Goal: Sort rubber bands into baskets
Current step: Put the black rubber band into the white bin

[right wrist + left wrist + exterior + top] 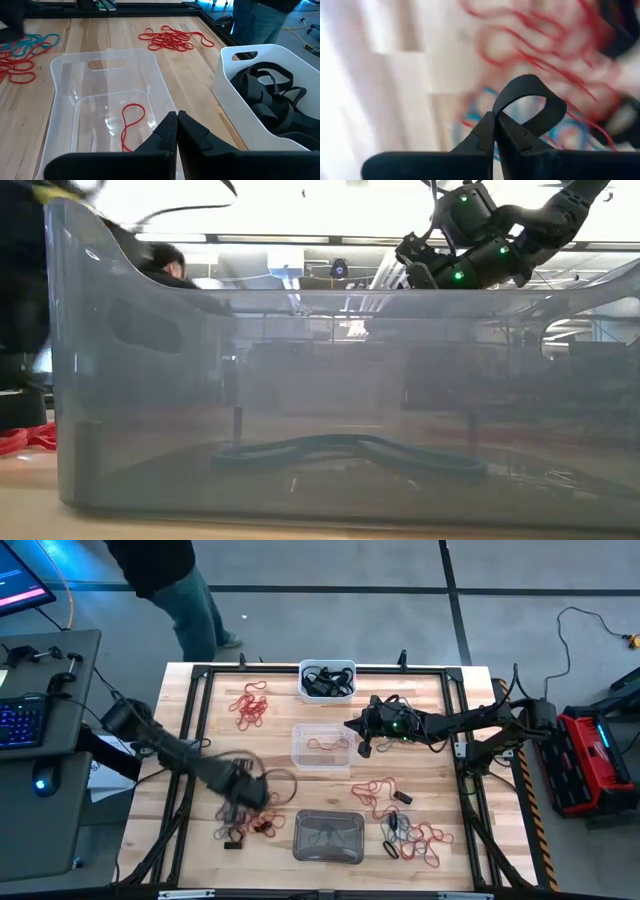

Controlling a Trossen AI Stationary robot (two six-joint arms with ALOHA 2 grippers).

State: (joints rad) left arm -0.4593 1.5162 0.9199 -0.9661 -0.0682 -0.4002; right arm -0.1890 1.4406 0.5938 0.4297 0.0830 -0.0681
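Left gripper (495,116) is clenched on a black rubber band (530,102), just left of the grey basket (328,837) over a tangle of bands (245,825), while my right gripper (177,116) hangs clamped shut on nothing beside the clear basket (322,747), which holds one red band (131,125). From the clear basket, I see the white basket (327,680) beyond it filled with black bands, red bands (249,707) to its far left, and mixed bands (410,835) at its near right. Around it lies the wooden table (430,690), a person (180,585) standing past the far edge.
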